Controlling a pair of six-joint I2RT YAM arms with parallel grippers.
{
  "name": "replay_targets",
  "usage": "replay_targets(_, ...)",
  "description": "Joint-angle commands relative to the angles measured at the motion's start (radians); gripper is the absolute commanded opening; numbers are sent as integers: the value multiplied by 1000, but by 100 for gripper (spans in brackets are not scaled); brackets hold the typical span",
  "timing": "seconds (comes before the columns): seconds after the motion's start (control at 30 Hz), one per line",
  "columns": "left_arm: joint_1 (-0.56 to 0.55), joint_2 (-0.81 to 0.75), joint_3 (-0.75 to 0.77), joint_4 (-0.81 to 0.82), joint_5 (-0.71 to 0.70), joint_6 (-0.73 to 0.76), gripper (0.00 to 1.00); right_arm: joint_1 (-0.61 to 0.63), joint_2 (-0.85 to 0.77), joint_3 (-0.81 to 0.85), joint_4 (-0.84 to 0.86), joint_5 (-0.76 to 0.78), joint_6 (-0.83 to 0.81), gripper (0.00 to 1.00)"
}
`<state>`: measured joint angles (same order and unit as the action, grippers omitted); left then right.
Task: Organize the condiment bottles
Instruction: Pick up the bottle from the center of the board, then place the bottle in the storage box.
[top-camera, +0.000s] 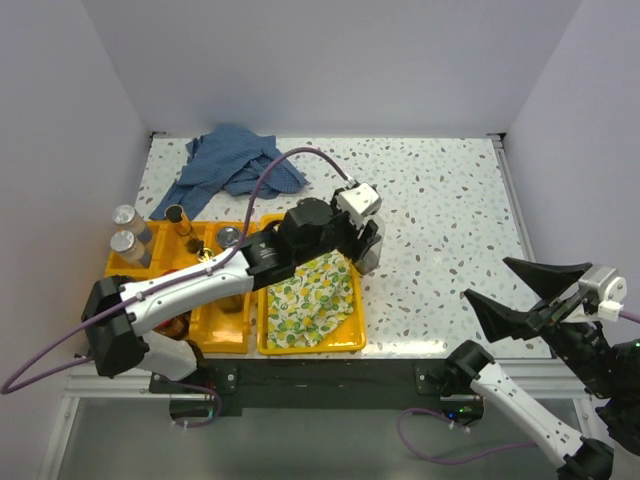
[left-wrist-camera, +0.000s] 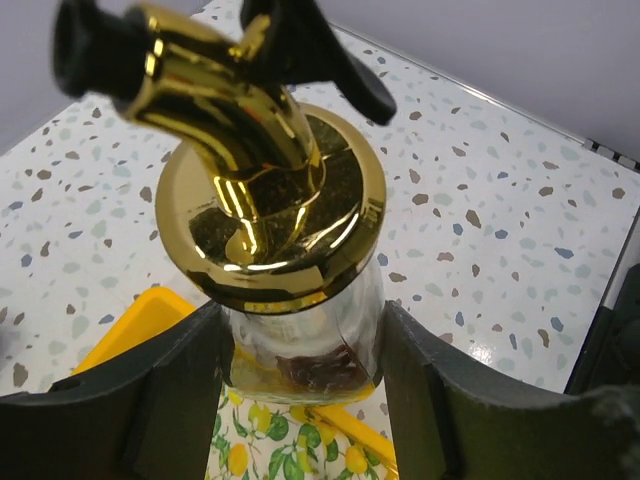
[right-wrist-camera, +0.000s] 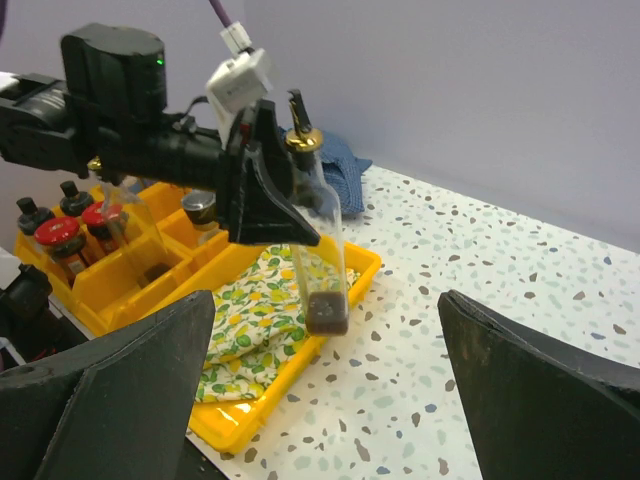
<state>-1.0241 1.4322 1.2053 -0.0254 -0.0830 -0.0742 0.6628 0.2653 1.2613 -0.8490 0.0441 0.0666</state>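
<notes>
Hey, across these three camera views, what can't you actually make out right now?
Left wrist view: the fingers and the gold-pourer bottle hide part of the right yellow tray.
Top view: the left gripper covers that bottle; the left arm hides much of the left yellow tray.
Right wrist view: whether the bottle's base touches the right yellow tray is unclear; labels on the red-lidded jars are too small to read.
</notes>
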Motion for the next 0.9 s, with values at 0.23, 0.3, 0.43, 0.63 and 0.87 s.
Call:
replay_targets(0.23,-25,-302,48,-352,-221,-203,0,6,26,-22,51,-13,13,99)
replay_targets(0.3,-36,-346,43,-427,-222,-225,0,6,32,-25,56,-15,21,99)
replay_targets(0.43,-85,-398,40,-543,-282,-286,0,4,40,-37,77,-24,41,99)
replay_targets(0.63,-233,-452,10,-679,-536,-432,0,6,69,-7,61,-43,70,99)
replay_targets(0.87,-412,-431,19,-840,-816,-636,0,4,95,46,56,-70,91,99)
